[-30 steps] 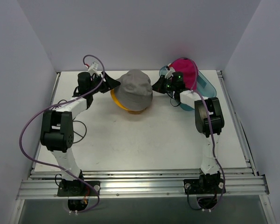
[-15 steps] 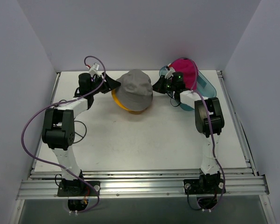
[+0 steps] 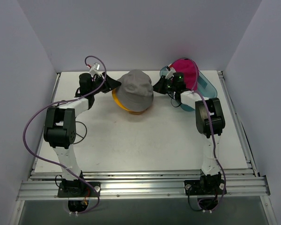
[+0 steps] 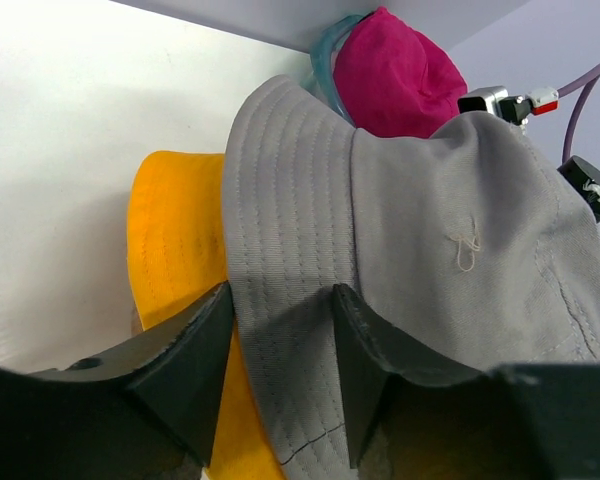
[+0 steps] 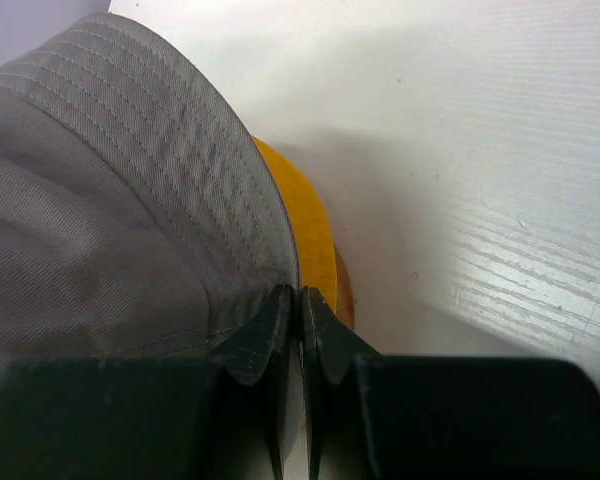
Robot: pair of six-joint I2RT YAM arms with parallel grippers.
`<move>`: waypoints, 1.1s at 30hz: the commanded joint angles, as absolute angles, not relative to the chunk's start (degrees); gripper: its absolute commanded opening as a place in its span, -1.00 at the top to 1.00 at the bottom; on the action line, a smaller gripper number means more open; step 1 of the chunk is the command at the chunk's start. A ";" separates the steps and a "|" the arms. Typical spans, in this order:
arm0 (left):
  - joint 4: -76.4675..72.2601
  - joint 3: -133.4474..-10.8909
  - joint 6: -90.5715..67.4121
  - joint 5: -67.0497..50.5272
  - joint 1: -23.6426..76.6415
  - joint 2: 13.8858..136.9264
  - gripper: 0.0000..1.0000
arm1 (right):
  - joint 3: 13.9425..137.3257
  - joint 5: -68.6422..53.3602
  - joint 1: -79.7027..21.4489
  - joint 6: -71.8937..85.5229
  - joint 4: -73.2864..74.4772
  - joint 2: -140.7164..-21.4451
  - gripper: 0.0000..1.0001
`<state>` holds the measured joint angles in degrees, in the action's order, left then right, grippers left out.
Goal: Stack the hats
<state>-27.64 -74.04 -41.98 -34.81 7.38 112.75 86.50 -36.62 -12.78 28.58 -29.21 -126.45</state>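
The grey fabric bucket hat (image 3: 136, 89) sits over the mustard yellow soft hat (image 4: 170, 230). Its brim runs between the spread fingers of the left gripper (image 4: 282, 310) (not clamped). The right gripper (image 5: 300, 305) pinches the opposite brim edge, probably to seat it squarely.

The grey hat (image 4: 430, 230) hides all but a rim strip of the yellow hat (image 4: 175, 240), the right arm (image 3: 178, 86) covers the near part of the magenta cap (image 3: 187, 69) from above, and the right wrist view cuts the grey hat off at its left edge.
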 commanded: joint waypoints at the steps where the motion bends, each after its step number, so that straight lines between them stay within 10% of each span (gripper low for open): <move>1: -33.04 -75.76 -42.71 -36.82 6.94 113.47 -0.01 | 88.42 -34.98 -12.22 27.07 -28.04 -127.27 1.00; 10: -29.89 -75.23 -41.57 -35.07 6.94 113.38 0.95 | 87.89 -34.80 -12.22 27.07 -27.86 -126.56 1.00; 33: -3.96 -77.87 -28.39 -8.19 10.01 111.36 0.95 | 84.20 -33.84 -11.07 29.35 -30.58 -123.40 1.00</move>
<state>-12.23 -76.71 -33.82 -18.79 10.20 111.18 85.36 -36.29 -11.99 29.52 -29.71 -126.21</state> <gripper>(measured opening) 0.045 0.022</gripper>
